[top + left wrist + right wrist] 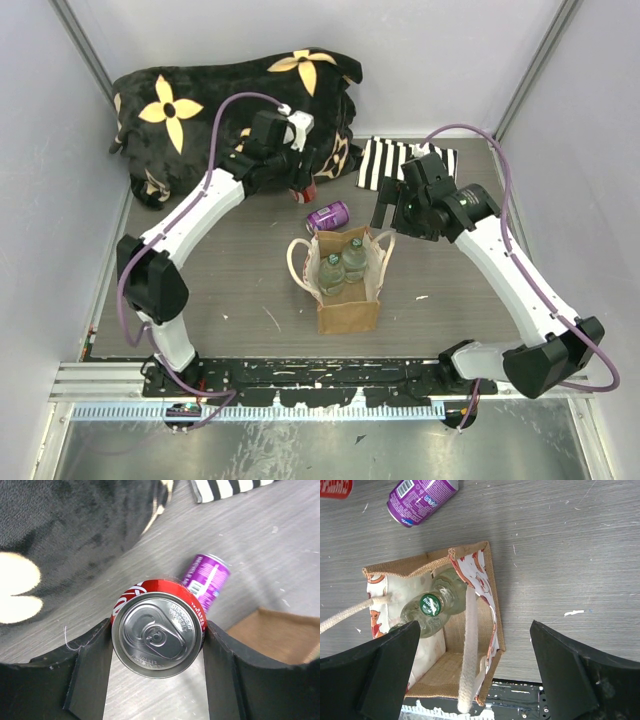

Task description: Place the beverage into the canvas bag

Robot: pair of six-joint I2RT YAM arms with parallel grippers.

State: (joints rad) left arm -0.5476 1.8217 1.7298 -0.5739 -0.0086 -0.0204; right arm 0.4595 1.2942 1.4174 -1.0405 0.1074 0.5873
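Looks straight down on grey surface (570, 540). Finds canvas bag (490, 580) at centre, mouth open, with green-capped clear bottle (431, 605) inside toward 9 o'clock and cream handle (467, 645) draped across toward 6. Shows purple can (420, 500) lying on its side at 11 o'clock, apart from the bag, plus a sliver of red can (335, 487) in the 10 o'clock corner. Frames it all with right claw (475, 627), fingers (385, 670) spread wide at 7 and 5, gripping nothing.

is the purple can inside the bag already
No, the purple can lies on its side outside the canvas bag, just past its far rim; only two bottles sit inside.
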